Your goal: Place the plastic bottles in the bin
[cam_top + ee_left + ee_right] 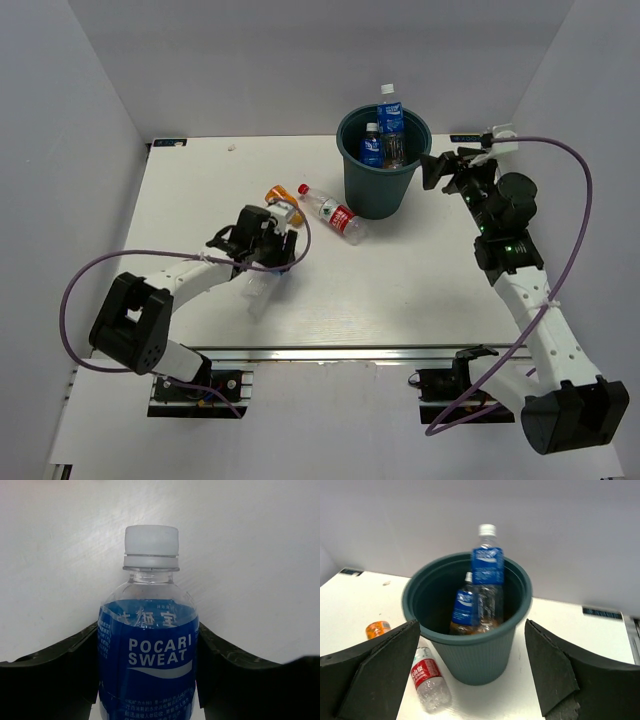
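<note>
The dark teal bin (383, 190) stands at the back middle of the table. Two blue-labelled bottles (390, 122) stand upright inside it, and something orange-brown shows under them in the right wrist view (470, 627). A red-labelled bottle (333, 213) lies left of the bin's foot, also seen from the right wrist (426, 672). An orange bottle (283, 203) lies further left. My left gripper (265, 250) is shut on a blue-labelled Pocari Sweat bottle (150, 660), one finger on each side. My right gripper (440, 165) is open and empty, right of the bin (470, 655).
White walls close the table in at the back and both sides. Purple cables loop out from both arms. A metal rail runs along the near edge (330, 355).
</note>
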Tool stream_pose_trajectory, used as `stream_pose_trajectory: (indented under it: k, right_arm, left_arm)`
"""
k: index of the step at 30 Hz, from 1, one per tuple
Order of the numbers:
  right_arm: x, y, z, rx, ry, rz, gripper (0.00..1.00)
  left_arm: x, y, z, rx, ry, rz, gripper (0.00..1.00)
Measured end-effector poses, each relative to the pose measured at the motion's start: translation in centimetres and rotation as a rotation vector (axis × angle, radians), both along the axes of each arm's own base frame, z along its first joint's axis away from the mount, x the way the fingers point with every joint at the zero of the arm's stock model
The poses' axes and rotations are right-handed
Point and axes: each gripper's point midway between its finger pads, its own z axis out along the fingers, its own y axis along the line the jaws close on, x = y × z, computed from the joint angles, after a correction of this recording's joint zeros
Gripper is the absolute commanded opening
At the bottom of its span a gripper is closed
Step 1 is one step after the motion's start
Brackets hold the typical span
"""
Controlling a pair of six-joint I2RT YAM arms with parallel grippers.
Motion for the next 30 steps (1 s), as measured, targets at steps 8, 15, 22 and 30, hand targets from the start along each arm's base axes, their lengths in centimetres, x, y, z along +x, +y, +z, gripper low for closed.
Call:
stream_pose_trajectory:
  k: [8, 15, 22, 30]
  right_arm:
    - [-0.6, -5.0, -2.9, 0.084, 0.089, -0.264, 0.89]
    - [-2.4, -11.1, -8.5, 0.149, 0.193, -0.584, 0.89]
    - [-5.2, -13.0, -16.2, 0.166, 0.339, -0.678, 0.89]
    - [-7.1, -14.2, -13.6, 0.228, 0.219, -0.716, 0.89]
  left_arm:
    - [9.0, -5.2, 19.7, -0.289, -0.378, 0.050, 0.58]
    - [12.5, -6.1, 38.2, -0.698, -0.766, 0.185, 0.50]
    - [18.9, -8.7, 42.8, -1.010, -0.850, 0.287, 0.51]
    - [27.6, -15.8, 36.7, -1.109, -0.792, 0.344, 0.52]
